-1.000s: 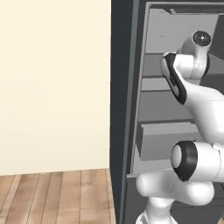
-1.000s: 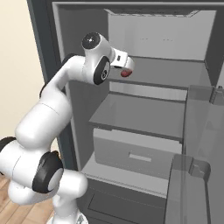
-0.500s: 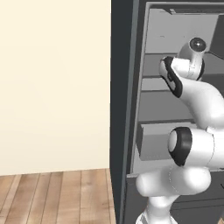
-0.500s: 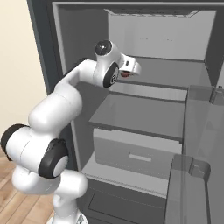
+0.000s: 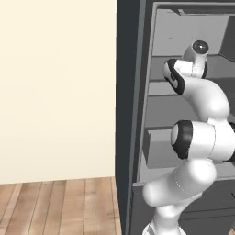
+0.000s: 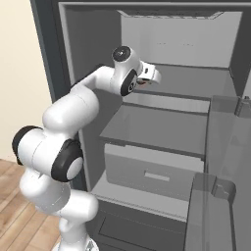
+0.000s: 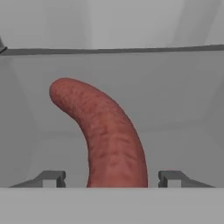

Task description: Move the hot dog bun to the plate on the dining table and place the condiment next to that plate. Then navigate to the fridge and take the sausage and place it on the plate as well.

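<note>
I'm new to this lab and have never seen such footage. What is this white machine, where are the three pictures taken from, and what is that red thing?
It is a simulated white robot arm on a driving base, reaching into an open fridge. Two pictures come from cameras on the base, behind the arm to its left and right. The third looks along the gripper from a camera on the hand. The red thing is a sausage, lying on a fridge shelf between the two fingertips. The jaws stand apart on either side of it; nothing is gripped yet.
</note>
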Available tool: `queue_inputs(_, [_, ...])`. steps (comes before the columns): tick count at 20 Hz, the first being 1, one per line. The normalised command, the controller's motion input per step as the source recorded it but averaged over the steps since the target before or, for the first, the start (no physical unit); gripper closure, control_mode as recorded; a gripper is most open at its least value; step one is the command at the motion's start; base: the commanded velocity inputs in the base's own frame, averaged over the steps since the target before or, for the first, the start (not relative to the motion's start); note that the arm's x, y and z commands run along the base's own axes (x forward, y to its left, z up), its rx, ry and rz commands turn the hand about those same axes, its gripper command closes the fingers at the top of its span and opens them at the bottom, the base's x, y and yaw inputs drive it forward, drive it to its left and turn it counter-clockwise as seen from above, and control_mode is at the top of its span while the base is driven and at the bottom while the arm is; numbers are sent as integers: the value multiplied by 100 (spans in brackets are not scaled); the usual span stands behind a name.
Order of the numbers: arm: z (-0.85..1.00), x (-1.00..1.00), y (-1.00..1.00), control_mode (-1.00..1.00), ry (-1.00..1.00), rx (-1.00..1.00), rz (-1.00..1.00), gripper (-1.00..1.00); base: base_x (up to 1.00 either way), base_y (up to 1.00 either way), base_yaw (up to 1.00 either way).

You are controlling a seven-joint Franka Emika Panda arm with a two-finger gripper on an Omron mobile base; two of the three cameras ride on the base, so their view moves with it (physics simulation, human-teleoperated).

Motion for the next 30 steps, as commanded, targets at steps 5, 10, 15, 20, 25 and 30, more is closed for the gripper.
queue_inputs(5, [-12, 6, 0, -100, 1, 0, 0, 100, 0, 0, 0])
queue_inputs(10, [0, -59, 0, -100, -10, 0, 0, 100, 0, 0, 0])
queue_inputs(15, [4, -100, 0, -100, -25, 0, 0, 100, 0, 0, 0])
queue_inputs(20, [44, -100, 19, -100, -3, 0, 0, 100, 0, 0, 0])
queue_inputs(25, [66, -100, 46, -100, 15, 1, 0, 100, 0, 0, 0])
queue_inputs(30, [39, -100, 52, -100, 22, 1, 0, 100, 0, 0, 0])
